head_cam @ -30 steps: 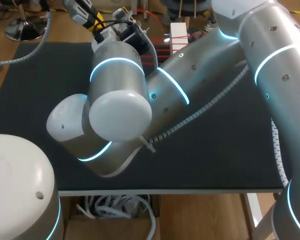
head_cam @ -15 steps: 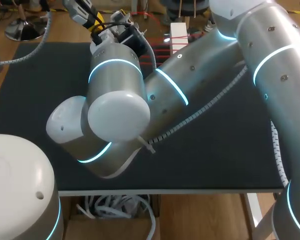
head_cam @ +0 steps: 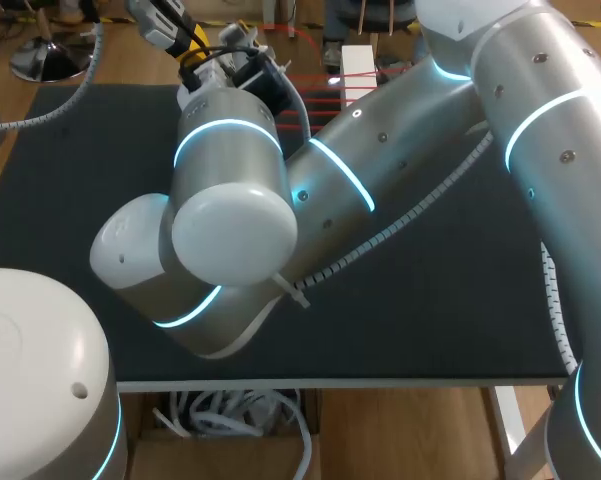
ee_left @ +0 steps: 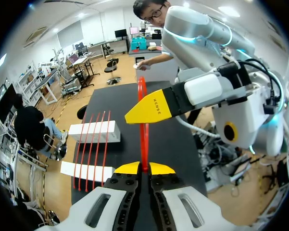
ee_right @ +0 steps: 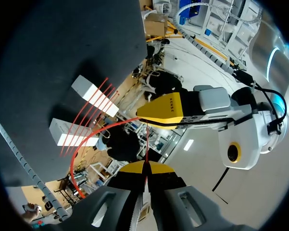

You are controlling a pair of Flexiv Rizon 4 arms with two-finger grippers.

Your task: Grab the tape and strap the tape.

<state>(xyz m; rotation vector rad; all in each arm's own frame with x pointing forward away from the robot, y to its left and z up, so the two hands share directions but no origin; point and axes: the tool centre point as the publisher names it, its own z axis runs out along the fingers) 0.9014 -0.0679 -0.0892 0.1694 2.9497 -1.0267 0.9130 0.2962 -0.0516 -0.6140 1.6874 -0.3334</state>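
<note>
Over the last second the right arm [head_cam: 380, 150] edges slightly toward the table's far left corner (a small shift, no more). I take this as drawing the thin red tape [ee_left: 143, 130] taut for another wrap. The left gripper [ee_left: 144, 168] has its yellow tips pinched together on the tape, and the right gripper [ee_right: 146, 167] is likewise closed on the strand. From them the tape curves out to a free end in the air, clear of two white rectangular blocks [ee_left: 94, 131] on the black mat [ee_left: 163, 139], already crossed by several red strands. The right gripper's yellow fingertip [ee_left: 156, 108] bears small dark print, left unread here.
</note>
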